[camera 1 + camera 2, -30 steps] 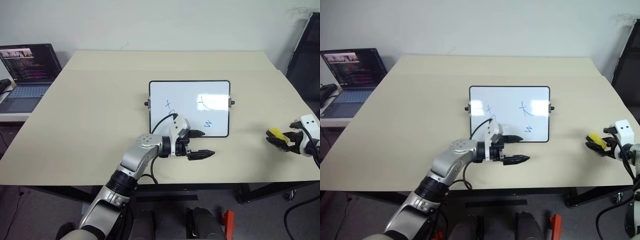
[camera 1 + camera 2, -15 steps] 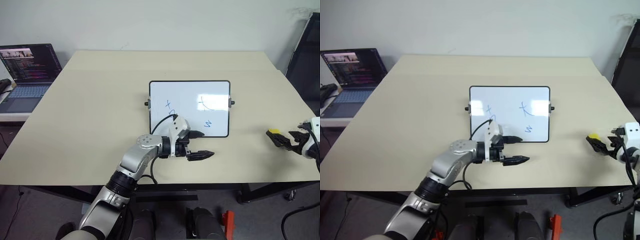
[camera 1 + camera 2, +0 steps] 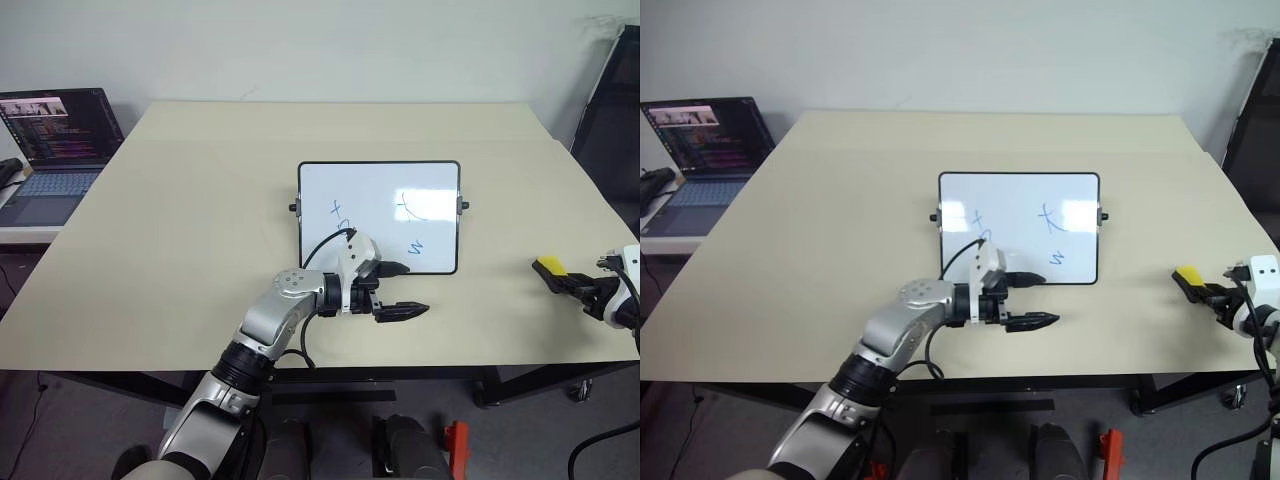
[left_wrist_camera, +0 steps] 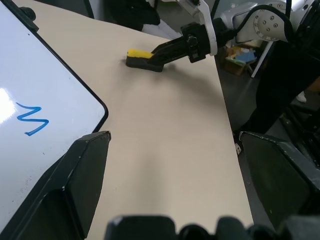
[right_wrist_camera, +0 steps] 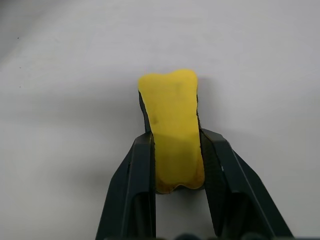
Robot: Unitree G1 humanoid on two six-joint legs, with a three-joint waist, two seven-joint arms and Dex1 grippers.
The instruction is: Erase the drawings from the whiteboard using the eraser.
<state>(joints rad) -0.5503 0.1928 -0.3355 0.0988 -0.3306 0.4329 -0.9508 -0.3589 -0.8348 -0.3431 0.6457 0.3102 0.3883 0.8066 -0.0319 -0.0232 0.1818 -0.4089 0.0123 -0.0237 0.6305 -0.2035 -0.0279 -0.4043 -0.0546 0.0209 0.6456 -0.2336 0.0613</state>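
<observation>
An open laptop sits beside the beige table.

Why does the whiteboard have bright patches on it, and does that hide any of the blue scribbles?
Left eye view: glare on the whiteboard washes over the crossed curve. Right eye view: the glare sits beside that curve, so it reads clearly. Left wrist view: a bright spot lies left of the squiggle, which stays sharp.

Bare table surrounds the whiteboard; the left pincer hovers at its near edge.
</observation>
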